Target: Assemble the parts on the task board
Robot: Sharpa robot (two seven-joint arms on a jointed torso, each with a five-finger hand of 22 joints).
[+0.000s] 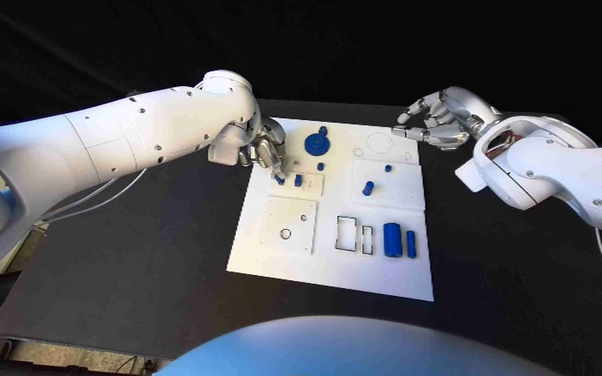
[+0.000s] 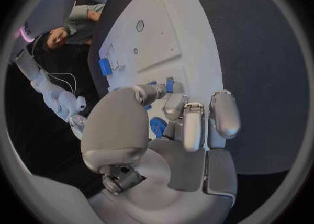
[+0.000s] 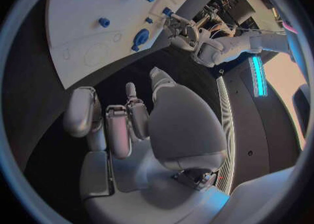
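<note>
The white task board (image 1: 329, 258) lies mid-table. My left hand (image 1: 261, 151) reaches down over its far-left part, thumb and a finger closed around a small blue part (image 1: 278, 178); a second small blue part (image 1: 297, 180) stands beside it. In the left wrist view the left hand (image 2: 177, 124) has a blue part (image 2: 169, 85) just past its fingertips. A blue round part (image 1: 317, 142) and blue pegs (image 1: 368, 188) stand farther in. Two blue cylinders (image 1: 402, 240) lie near the board's right edge. My right hand (image 1: 435, 121) hovers beyond the far right corner, fingers loosely bent, holding nothing.
The black table (image 1: 150, 245) surrounds the board. Rectangular cut-outs (image 1: 355, 234) and a round hole (image 1: 286, 234) show in the board's near half. The right wrist view shows the board (image 3: 85, 20), the blue round part (image 3: 140, 37) and my left hand (image 3: 190, 38) beyond my right hand (image 3: 131, 124).
</note>
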